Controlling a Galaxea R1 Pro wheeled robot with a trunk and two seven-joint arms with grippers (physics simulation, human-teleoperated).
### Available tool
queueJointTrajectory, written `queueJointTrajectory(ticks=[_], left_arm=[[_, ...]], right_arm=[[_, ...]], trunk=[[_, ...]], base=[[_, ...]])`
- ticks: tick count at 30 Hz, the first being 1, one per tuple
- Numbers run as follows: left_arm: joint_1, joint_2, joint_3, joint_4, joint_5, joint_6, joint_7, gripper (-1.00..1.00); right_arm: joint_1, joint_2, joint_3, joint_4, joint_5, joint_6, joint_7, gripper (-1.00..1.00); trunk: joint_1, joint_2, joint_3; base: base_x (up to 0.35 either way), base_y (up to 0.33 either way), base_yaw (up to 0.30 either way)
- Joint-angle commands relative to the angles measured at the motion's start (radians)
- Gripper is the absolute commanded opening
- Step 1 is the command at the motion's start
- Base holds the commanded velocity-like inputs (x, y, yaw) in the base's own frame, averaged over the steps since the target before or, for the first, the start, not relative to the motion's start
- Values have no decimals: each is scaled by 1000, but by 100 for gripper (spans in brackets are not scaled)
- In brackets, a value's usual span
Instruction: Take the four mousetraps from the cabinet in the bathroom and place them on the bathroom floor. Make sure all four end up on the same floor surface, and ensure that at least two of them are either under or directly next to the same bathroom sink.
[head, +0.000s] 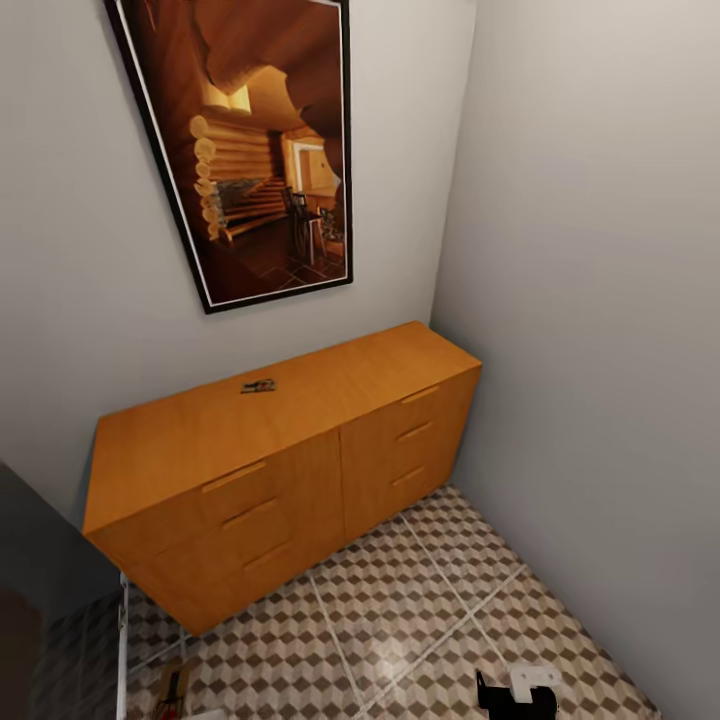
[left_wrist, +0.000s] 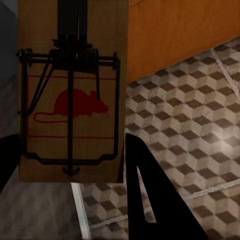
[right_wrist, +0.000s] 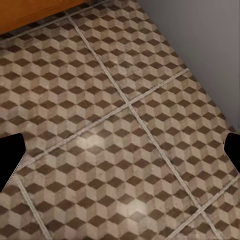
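One mousetrap (head: 258, 385) lies on top of the orange-brown cabinet (head: 200, 440), near the wall. A second mousetrap (left_wrist: 70, 100), a tan board with a red mouse print and a dark wire spring, sits between the black fingers (left_wrist: 150, 200) of my left gripper (left_wrist: 70, 165), which is shut on it above the bathroom floor (left_wrist: 190, 115). That trap also shows low at the head view's edge (head: 172, 688). My right gripper (right_wrist: 120, 152) hangs open over the cube-patterned tiles (right_wrist: 125, 100) with nothing between its fingertips; its body (head: 518, 692) shows at the head view's lower right.
The cabinet stands against the back wall under a large framed picture (head: 250, 150), its right end close to the grey side wall (head: 600, 350). Patterned floor runs in front of the drawer fronts (head: 250, 520).
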Motion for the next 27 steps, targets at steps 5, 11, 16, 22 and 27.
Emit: queueJointTrajectory(ticks=[5,11,16,22,27], left_arm=[[-2,-2,-6,4,-5,-1,6,-100],[-1,-2,-6,4,-5,-1,6,-100],[-1,-2,-6,4,-5,-2,6,-100],[-1,-2,-6,4,-5,-2,6,-100],[-1,-2,-6,4,-5,-1,6,-100]], right_arm=[[0,1,9,0,-7,-2,-4,100],[0,1,9,0,-7,-2,-4,100],[0,2,9,0,-7,-2,-4,100],[0,2,9,0,-7,-2,-3,100],[0,2,9,0,-7,-2,-3,100]], trunk=[[1,-2,-2],[1,-2,-2],[1,-2,-2],[1,-2,-2],[1,-2,-2]], base=[[0,0,284],[0,0,284],[0,0,284],[0,0,284],[0,0,284]])
